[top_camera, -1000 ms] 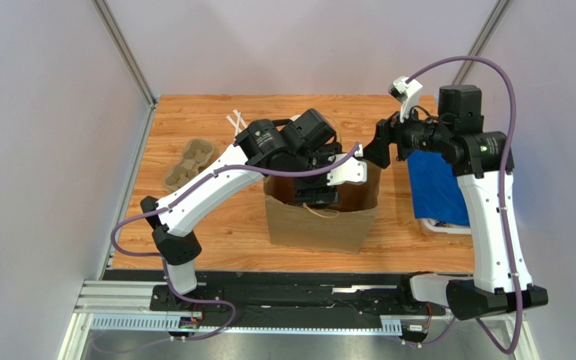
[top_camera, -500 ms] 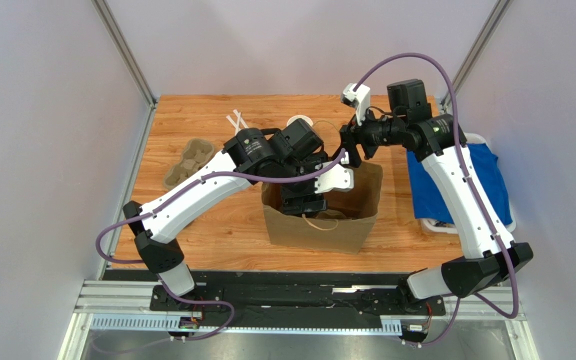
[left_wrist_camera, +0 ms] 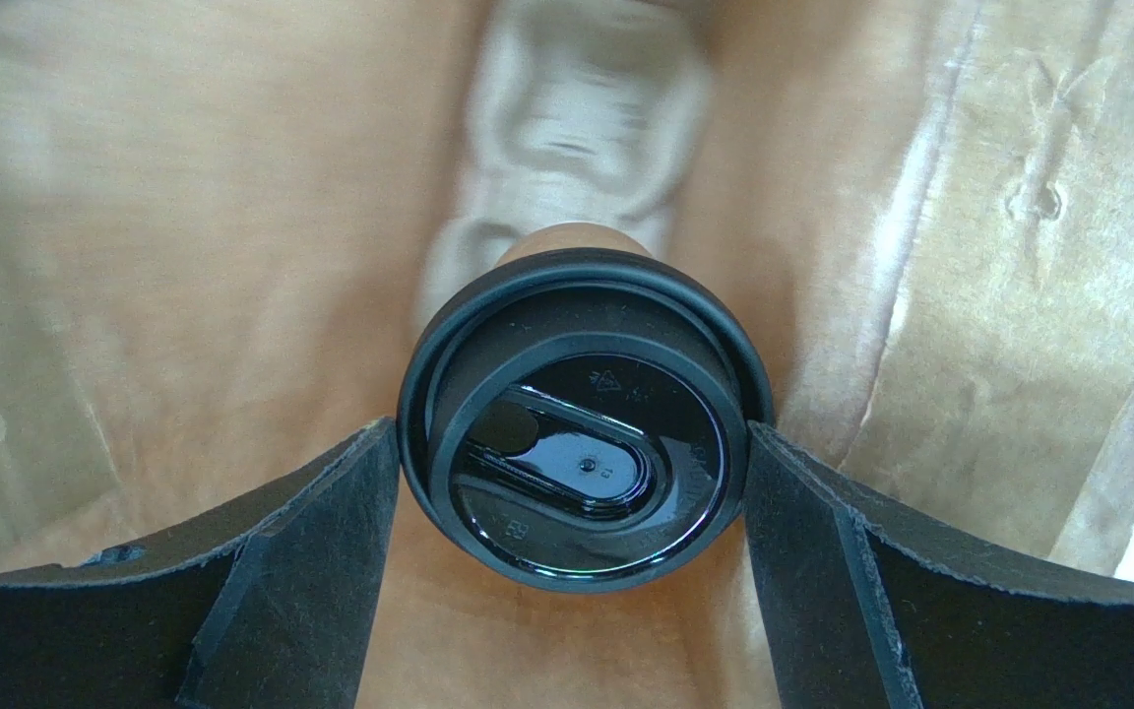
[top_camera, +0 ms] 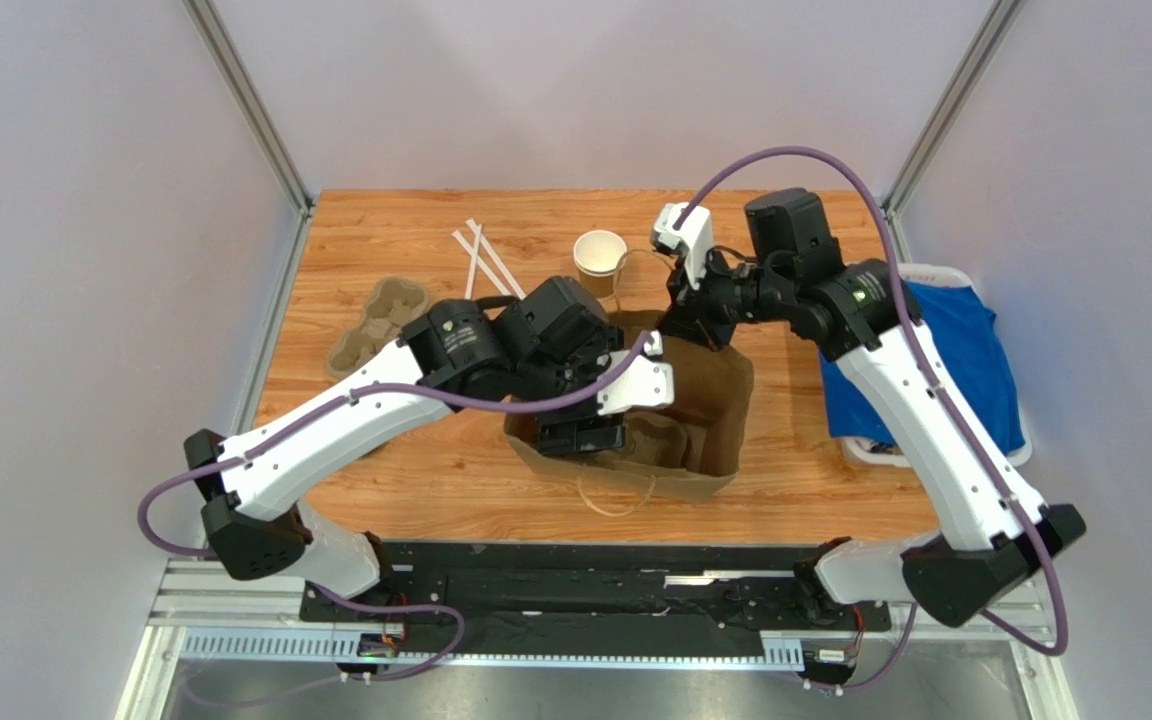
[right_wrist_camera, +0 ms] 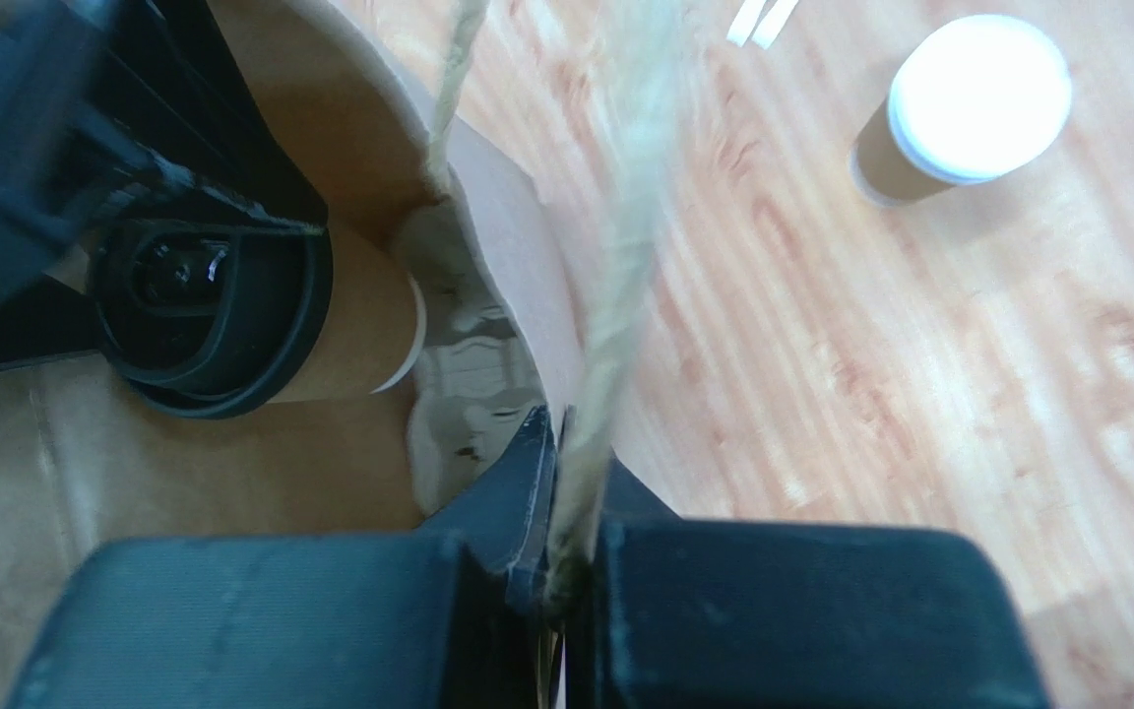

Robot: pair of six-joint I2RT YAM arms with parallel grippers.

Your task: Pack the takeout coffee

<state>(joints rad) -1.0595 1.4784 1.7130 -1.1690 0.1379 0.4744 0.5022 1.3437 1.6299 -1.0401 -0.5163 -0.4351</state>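
On counter point(top_camera: 447, 465): paper bag point(top_camera: 695, 420), mouth up. Inside bag: left end effector point(left_wrist_camera: 570, 451), spread wide, clamping takeout coffee point(left_wrist_camera: 584, 421) at lid rim; long axis pointing straight away from wrist. At far rim: right end effector point(right_wrist_camera: 558, 502) pinched tight on twine handle point(right_wrist_camera: 620, 281). Cup body, bag floor mostly hidden.

Wooden table point(top_camera: 372, 225) (orange-brown grain) between pale walls point(top_camera: 86, 225)
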